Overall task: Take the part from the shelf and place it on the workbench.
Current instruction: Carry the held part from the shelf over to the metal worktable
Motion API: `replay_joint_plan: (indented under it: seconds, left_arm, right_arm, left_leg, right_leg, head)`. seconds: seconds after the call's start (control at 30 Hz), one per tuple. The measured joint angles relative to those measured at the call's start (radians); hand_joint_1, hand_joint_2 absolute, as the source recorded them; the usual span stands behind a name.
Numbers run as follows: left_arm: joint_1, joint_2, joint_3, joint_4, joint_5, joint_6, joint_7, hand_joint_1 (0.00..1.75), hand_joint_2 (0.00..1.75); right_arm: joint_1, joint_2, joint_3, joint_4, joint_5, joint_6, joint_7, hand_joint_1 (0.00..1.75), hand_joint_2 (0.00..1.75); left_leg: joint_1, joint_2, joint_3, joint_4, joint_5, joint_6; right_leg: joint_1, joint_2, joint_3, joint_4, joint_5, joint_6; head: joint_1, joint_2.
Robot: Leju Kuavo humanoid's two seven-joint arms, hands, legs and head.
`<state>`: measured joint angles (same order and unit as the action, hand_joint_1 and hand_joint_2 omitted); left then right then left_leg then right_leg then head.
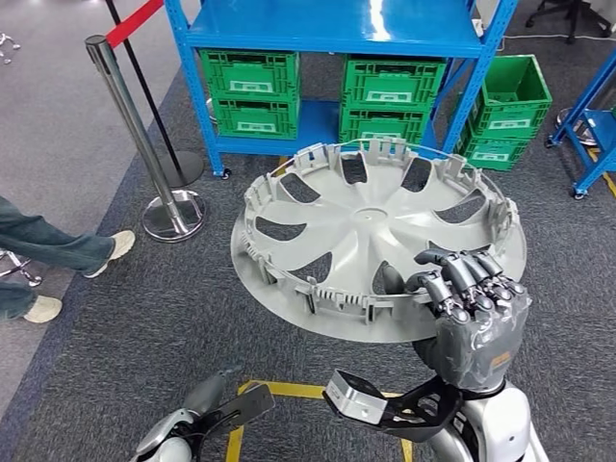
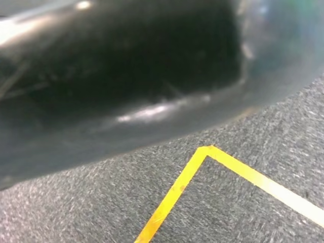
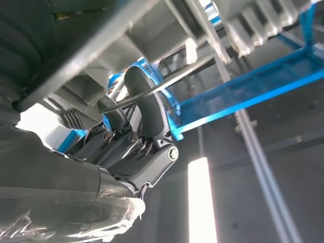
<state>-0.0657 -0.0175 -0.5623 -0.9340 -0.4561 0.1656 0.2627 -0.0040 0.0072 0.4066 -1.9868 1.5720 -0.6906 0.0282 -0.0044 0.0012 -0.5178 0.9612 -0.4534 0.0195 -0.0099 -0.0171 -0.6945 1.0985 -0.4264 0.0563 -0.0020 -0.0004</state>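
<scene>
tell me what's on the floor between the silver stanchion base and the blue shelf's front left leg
Between the stanchion base and the shelf leg lies a second, darker round base on bare grey carpet, in the head view.

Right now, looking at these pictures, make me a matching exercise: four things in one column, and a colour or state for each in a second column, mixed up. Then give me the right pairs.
Things:
1. wheel cover
2. crates
3. shelf
4. floor line

Colour or state:
A. yellow, on the grey carpet
B. blue
C. grey, held by the right robot hand at its near rim
D. green, stacked on the bottom level

Pairs: 1-C, 2-D, 3-B, 4-A
</scene>
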Motion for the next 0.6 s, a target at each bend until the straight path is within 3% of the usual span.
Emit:
replay_joint_plan:
  seconds: [0.07, 0.1, 0.13, 0.17, 0.23, 0.3, 0.37, 0.47, 0.6]
  left_arm:
    - [0.002, 0.002, 0.006, -0.001, -0.003, -0.005, 0.000, 0.00, 0.00]
    - [0.004, 0.003, 0.008, -0.001, -0.004, -0.008, 0.000, 0.00, 0.00]
    - [0.006, 0.005, 0.009, -0.001, -0.004, -0.010, 0.000, 0.00, 0.00]
    - [0.008, 0.006, 0.009, -0.001, -0.005, -0.010, 0.000, 0.00, 0.00]
    - [0.009, 0.007, 0.010, -0.002, -0.005, -0.012, -0.002, 0.00, 0.00]
    - [0.009, 0.008, 0.013, -0.004, -0.006, -0.013, -0.004, 0.00, 0.00]
    - [0.009, 0.009, 0.016, -0.007, -0.006, -0.013, -0.005, 0.00, 0.00]
    - [0.011, 0.010, 0.018, -0.009, -0.007, -0.013, -0.006, 0.00, 0.00]
    - [0.011, 0.010, 0.024, -0.010, -0.008, -0.014, -0.006, 0.00, 0.00]
  right_arm:
    - [-0.003, -0.010, 0.011, 0.014, 0.000, 0.000, 0.002, 1.75, 1.75]
    - [-0.005, -0.014, 0.016, 0.022, 0.000, 0.000, 0.002, 1.75, 1.75]
    - [-0.006, -0.016, 0.020, 0.030, 0.000, 0.000, 0.002, 1.75, 1.75]
    - [-0.008, -0.018, 0.023, 0.036, 0.000, 0.000, 0.002, 1.75, 1.75]
    - [-0.012, -0.021, 0.029, 0.046, 0.000, 0.000, 0.003, 1.75, 1.75]
    - [-0.018, -0.022, 0.036, 0.055, 0.000, 0.000, 0.004, 1.75, 1.75]
    - [-0.024, -0.023, 0.041, 0.062, 0.000, 0.000, 0.004, 1.75, 1.75]
    - [-0.029, -0.023, 0.048, 0.074, 0.000, 0.000, 0.007, 1.75, 1.75]
    - [-0.035, -0.024, 0.052, 0.089, 0.000, 0.000, 0.008, 1.75, 1.75]
  left_leg:
    - [-0.002, -0.002, -0.014, 0.001, 0.011, 0.007]
    - [-0.004, -0.003, -0.020, 0.002, 0.016, 0.007]
    - [-0.005, -0.003, -0.026, 0.003, 0.021, 0.007]
    - [-0.006, -0.005, -0.031, 0.004, 0.024, 0.006]
    - [-0.007, -0.008, -0.037, 0.008, 0.029, 0.002]
    - [-0.010, -0.009, -0.046, 0.016, 0.033, -0.005]
    - [-0.012, -0.009, -0.057, 0.023, 0.038, -0.004]
    - [-0.012, -0.009, -0.062, 0.020, 0.045, 0.006]
    - [-0.010, -0.009, -0.066, 0.011, 0.056, -0.006]
  right_leg:
    - [0.000, 0.010, -0.045, 0.135, -0.075, 0.004]
    - [0.001, 0.012, -0.057, 0.182, -0.096, 0.004]
    - [0.001, 0.012, -0.050, 0.192, -0.098, 0.003]
    - [0.001, 0.012, -0.022, 0.162, -0.084, 0.001]
    - [0.001, 0.013, 0.069, 0.027, -0.042, -0.004]
    - [0.003, 0.016, 0.128, -0.070, -0.027, -0.011]
    - [0.004, 0.017, 0.132, -0.087, -0.026, -0.014]
    - [0.006, 0.018, 0.124, -0.087, -0.021, -0.016]
    - [0.009, 0.017, 0.117, -0.086, -0.016, -0.025]
  head:
    - [0.002, 0.000]
    - [0.002, 0.000]
    - [0.002, 0.000]
    - [0.002, 0.000]
    - [0.002, 0.000]
    - [0.001, 0.000]
    - [0.001, 0.000]
    - [0.000, 0.000]
    - [0.000, 0.000]
